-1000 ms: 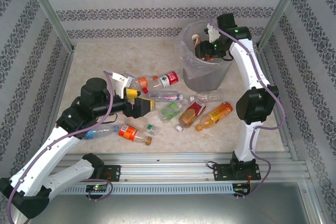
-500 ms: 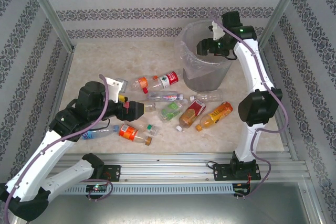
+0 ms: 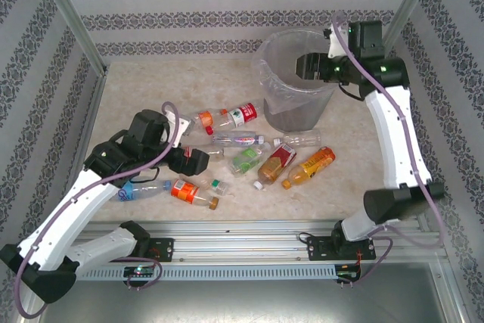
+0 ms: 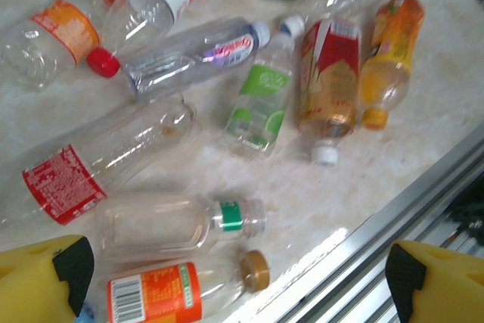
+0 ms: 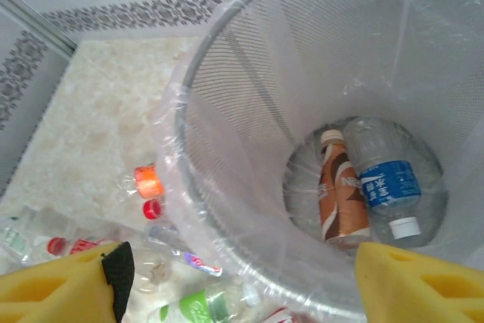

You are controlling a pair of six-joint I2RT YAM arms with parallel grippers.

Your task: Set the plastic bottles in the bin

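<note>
Your left gripper (image 3: 198,163) hangs wide open and empty over at least eleven plastic bottles (image 4: 257,104) lying on the table (image 3: 151,88), clustered toward 7 o'clock from the bin (image 3: 302,115). Your right gripper (image 3: 311,64), also spread wide and holding nothing, hovers over the bin's mouth toward its 3 o'clock side. Two more lie inside: one brown-labelled bottle (image 5: 342,206) and one blue-labelled bottle (image 5: 389,187).

Bright, even light falls from overhead, so my pale surface (image 3: 136,88) shows only faint, short shadows beside the plastic bottles (image 4: 257,104). My left wrist view is slightly soft, with glare on the rail (image 4: 393,225) at 4 o'clock. In the bin (image 5: 249,73) the liner washes out white toward 1 o'clock.
</note>
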